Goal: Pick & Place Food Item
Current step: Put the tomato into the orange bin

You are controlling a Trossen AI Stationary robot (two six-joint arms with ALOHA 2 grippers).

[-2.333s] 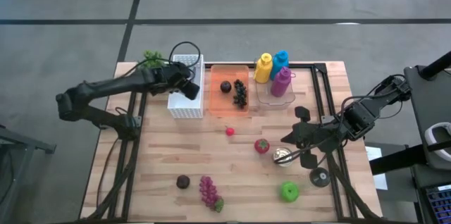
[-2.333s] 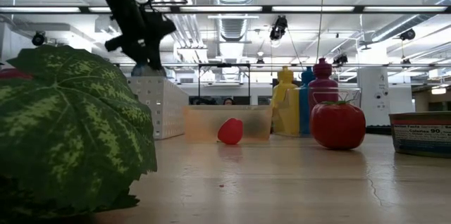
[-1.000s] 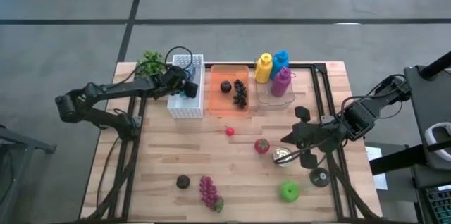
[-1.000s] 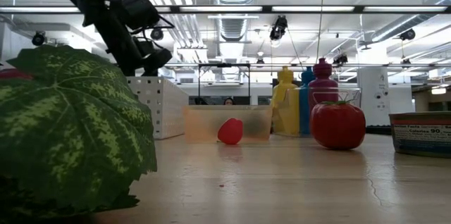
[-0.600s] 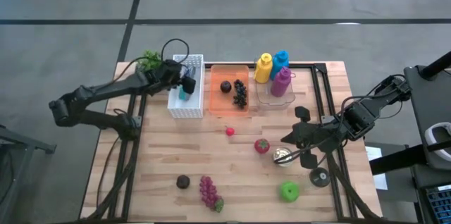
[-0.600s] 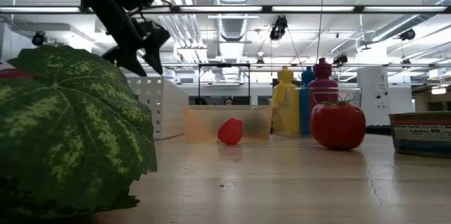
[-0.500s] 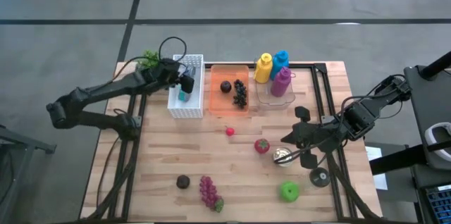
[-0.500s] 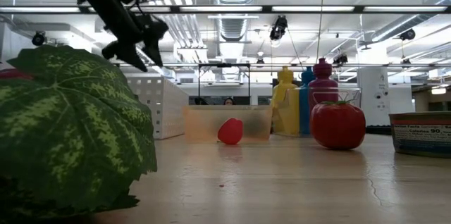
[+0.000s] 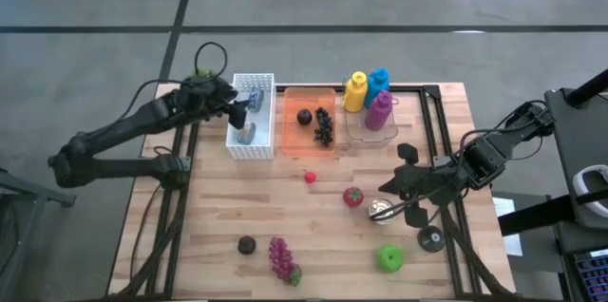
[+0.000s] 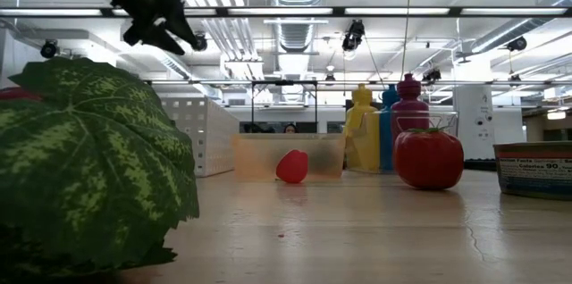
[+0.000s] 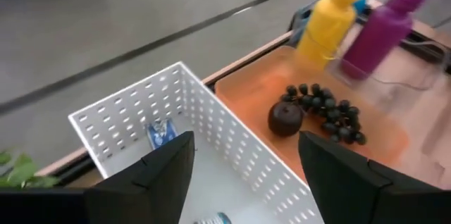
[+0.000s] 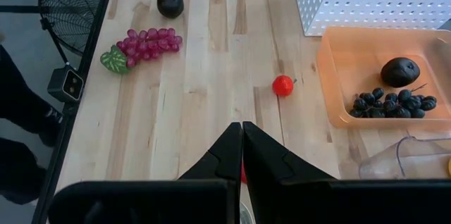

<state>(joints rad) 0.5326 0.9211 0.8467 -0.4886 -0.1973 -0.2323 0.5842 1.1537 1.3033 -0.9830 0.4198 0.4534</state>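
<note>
My left gripper (image 9: 244, 104) hangs open above the far end of the white perforated basket (image 9: 234, 137), high in the low view (image 10: 164, 27), and holds nothing. In the left wrist view its fingers (image 11: 161, 170) stand wide apart over the basket (image 11: 232, 139), where a blue-labelled can (image 11: 161, 133) lies on the bottom. A teal can (image 9: 249, 135) lies in the basket too. My right gripper (image 9: 388, 187) waits shut near the table's right edge, just right of a red tomato (image 9: 353, 197); its fingers (image 12: 242, 146) are closed together.
An orange tray (image 9: 291, 141) holds a dark plum (image 9: 304, 117) and black grapes (image 9: 324, 127). Yellow, blue and purple bottles (image 9: 369, 93) stand far right. A small red fruit (image 9: 309, 178), purple grapes (image 9: 280, 256), a plum (image 9: 247, 244), a green apple (image 9: 389, 258) and a silver can (image 9: 382, 211) lie about.
My left gripper has risen out of the white basket and drawn back toward the table's far left corner. A teal can now lies in the basket where the gripper stood. My right arm has kept still.
</note>
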